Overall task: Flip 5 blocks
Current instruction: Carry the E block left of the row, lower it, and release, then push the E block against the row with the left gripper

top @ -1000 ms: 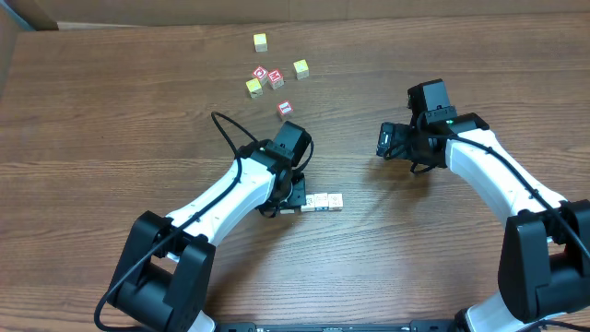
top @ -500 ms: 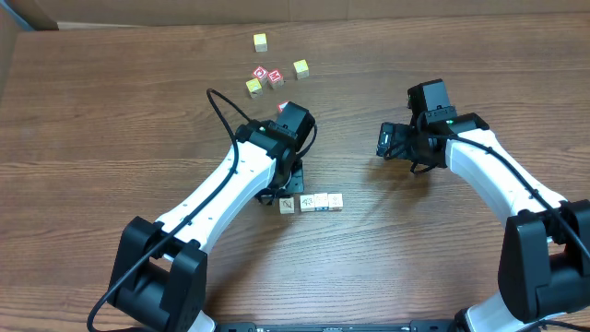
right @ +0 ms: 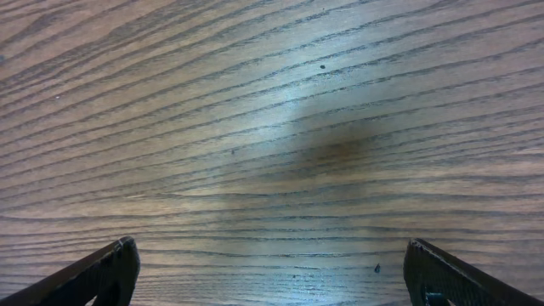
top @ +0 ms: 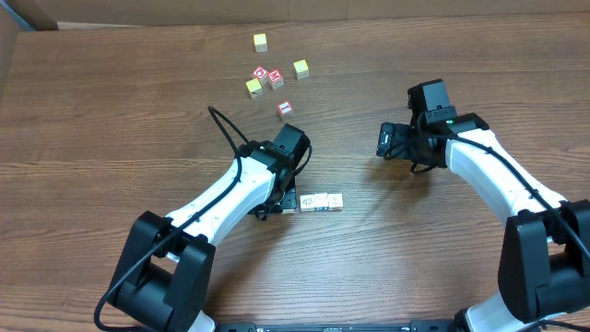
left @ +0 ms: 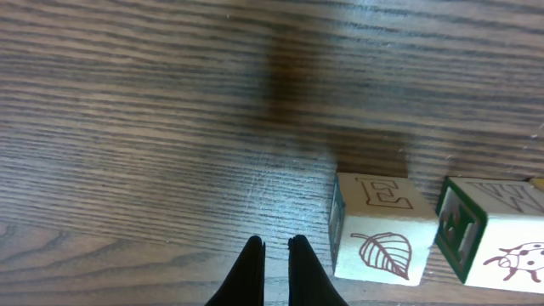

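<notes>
Nearest the robot, a short row of blocks (top: 321, 201) lay on the table (top: 111, 138). The left tool (left: 274, 246) hung at the row's left end, its jaws pinched together on nothing, tips low over bare wood. Just beside it stood the leaf block (left: 374, 238), also showing an E. Next along was the ladybug block (left: 501, 246), close but not touching.

The step looked like a gap between flips, since no block was held. The next move probably called for keeping the jaws shut and pushing the leaf block right, against the rest of the row.

The right tool (right: 270, 255) stood wide over bare wood, well apart from the row. Farther off lay the red-bordered block (top: 284, 109), and beyond it a loose cluster of yellow and red cubes (top: 267, 76).
</notes>
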